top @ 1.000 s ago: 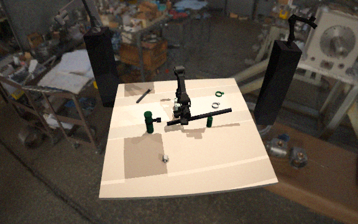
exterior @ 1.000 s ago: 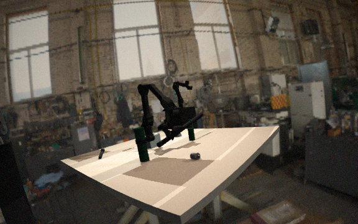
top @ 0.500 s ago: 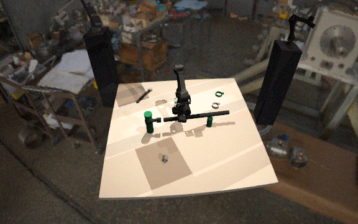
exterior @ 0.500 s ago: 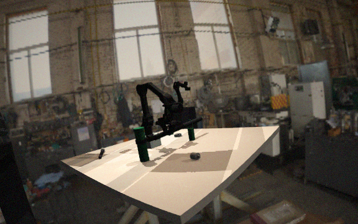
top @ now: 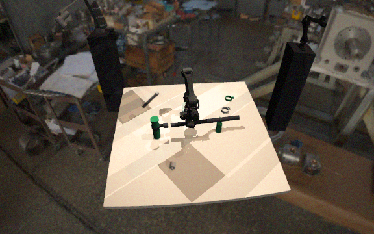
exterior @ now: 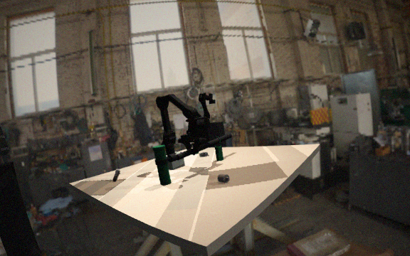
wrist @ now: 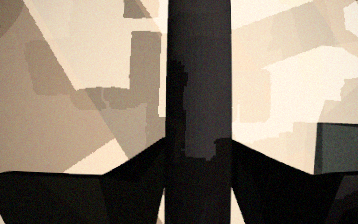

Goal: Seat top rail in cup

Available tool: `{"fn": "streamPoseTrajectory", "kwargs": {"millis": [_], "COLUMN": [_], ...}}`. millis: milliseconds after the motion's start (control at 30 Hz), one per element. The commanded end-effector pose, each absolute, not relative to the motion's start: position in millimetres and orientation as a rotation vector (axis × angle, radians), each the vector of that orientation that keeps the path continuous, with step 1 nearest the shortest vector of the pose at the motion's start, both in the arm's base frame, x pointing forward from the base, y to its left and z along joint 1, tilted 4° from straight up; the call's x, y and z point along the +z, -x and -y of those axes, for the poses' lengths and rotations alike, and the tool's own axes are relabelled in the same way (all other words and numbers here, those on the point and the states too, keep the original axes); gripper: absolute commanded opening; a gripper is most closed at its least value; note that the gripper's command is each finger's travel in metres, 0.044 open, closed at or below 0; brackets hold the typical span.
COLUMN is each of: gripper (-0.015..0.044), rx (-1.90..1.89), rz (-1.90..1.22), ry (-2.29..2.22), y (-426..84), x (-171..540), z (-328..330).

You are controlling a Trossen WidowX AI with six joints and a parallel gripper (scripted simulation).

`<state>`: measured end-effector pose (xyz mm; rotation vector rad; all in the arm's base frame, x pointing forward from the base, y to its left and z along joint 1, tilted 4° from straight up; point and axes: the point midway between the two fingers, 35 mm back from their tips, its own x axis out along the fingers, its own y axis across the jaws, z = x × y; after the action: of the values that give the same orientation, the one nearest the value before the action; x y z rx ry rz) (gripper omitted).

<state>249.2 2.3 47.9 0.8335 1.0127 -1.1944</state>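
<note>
The black rail (top: 219, 120) (exterior: 213, 142) (wrist: 200, 90) is roughly level above the table. My gripper (top: 190, 123) (wrist: 195, 143) is shut on it, left of its middle in the top view. The big green post (top: 156, 134) (exterior: 164, 174) stands upright at the left. Its dark brace band sits below the green post cap (top: 154, 118), with the dark rail-end cup (top: 165, 125) pointing toward the rail. A narrow light gap shows between cup and rail end in the top view. The rail crosses the top of the small green post (top: 219, 127) (exterior: 219, 154); the loop cap is too small to make out.
A loose dark tube (top: 150, 100) (exterior: 116, 175) lies back left. A green ring (top: 232, 97) and a grey ring (top: 228, 108) lie back right. A small grey fitting (top: 172, 166) (exterior: 223, 178) lies toward the front.
</note>
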Motion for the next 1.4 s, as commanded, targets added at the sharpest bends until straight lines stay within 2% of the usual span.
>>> {"fn": "streamPoseTrajectory", "kwargs": {"millis": [0,1367], "gripper": [0.0000,0.0000], "rx": [-1.191,-1.194], "rz": [-1.010,-1.024], "ry": [-0.832,-0.823], "y": [-251.9,-256.9], "x": [51.3,54.0], "z": [-1.8,20.4]}}
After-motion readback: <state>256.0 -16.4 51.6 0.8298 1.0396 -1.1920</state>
